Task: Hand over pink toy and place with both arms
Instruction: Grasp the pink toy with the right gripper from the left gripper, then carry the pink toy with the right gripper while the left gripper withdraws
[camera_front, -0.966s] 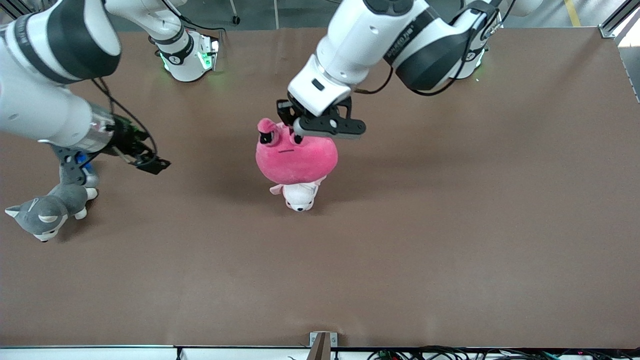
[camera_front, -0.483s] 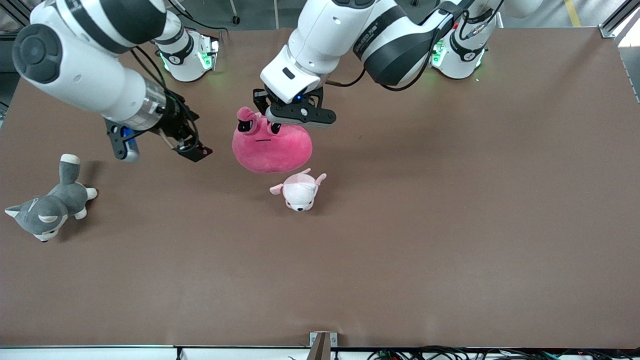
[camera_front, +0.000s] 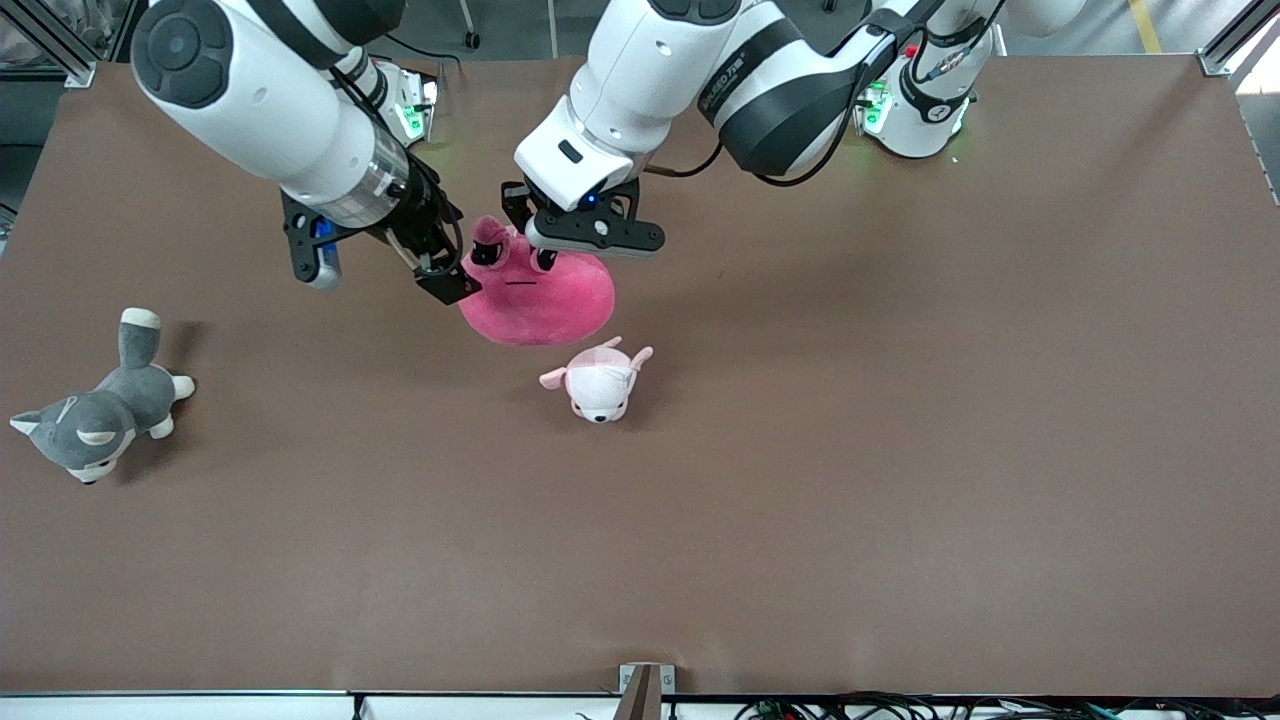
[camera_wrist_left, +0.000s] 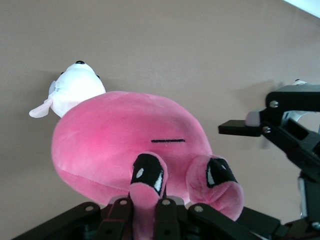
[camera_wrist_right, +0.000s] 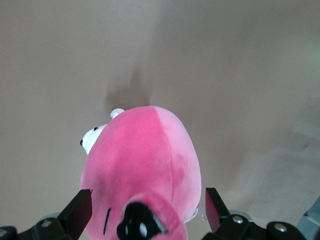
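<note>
Pink toy (camera_front: 537, 297) hung in our left claw (camera_front: 560, 232), pinched by one eye stalk above the table. Within a second our right claw (camera_front: 440, 262) had swung in, jaws wide around its side; handover looked imminent.

The pink toy (camera_front: 540, 300) hangs over the table (camera_front: 900, 450) between the left gripper (camera_front: 522, 232) and right gripper (camera_front: 440, 270); the puppy (camera_front: 598, 383) lies just nearer the camera, the husky (camera_front: 95, 415) well apart at the right arm's end
</note>
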